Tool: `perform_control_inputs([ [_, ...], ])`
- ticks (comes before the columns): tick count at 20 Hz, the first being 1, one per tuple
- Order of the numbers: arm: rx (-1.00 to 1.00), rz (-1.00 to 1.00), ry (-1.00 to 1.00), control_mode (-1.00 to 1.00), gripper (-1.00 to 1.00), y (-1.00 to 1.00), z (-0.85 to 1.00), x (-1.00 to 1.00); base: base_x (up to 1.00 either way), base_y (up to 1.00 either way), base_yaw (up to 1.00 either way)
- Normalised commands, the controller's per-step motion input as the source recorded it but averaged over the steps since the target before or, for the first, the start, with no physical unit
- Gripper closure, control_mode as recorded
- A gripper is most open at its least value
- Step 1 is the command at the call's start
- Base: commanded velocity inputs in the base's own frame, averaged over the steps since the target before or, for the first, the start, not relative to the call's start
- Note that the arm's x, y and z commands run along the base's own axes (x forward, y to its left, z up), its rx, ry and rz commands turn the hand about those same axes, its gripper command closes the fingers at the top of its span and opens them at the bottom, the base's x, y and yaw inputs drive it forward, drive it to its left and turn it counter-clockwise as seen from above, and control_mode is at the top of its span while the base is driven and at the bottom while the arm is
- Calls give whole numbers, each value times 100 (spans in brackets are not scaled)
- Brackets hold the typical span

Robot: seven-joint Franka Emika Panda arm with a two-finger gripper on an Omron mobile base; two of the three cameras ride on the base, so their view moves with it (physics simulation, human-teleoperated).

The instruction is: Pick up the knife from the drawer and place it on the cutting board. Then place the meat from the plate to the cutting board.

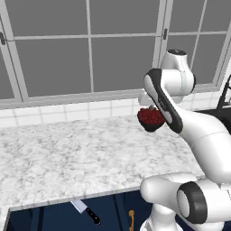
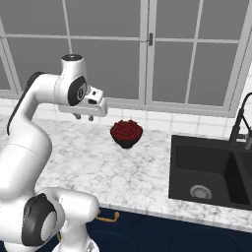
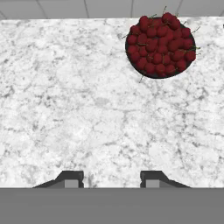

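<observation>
Hovering over the counter: white arm's two-finger gripper high above marble, jaws apart with bare stone between the tips, holding nothing.

Below it grey-veined white marble counter; dark bowl of red cherries near the back tiles; black sink off to the right. The black-handled, silver-bladed kitchen knife lies in the open navy drawer under the counter edge, blade toward the counter. Likely stiff, light, slick on the blade: grip across the handle.
</observation>
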Motion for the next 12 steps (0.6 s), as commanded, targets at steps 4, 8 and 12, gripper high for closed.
perform_control_inputs([
  [4,0,3,0,-100,-100,0,0,-31,0,0,0],
  [8,0,5,0,-100,-100,1,0,-31,0,0,0],
  [12,0,2,0,-100,-100,0,0,-10,0,0,0],
])
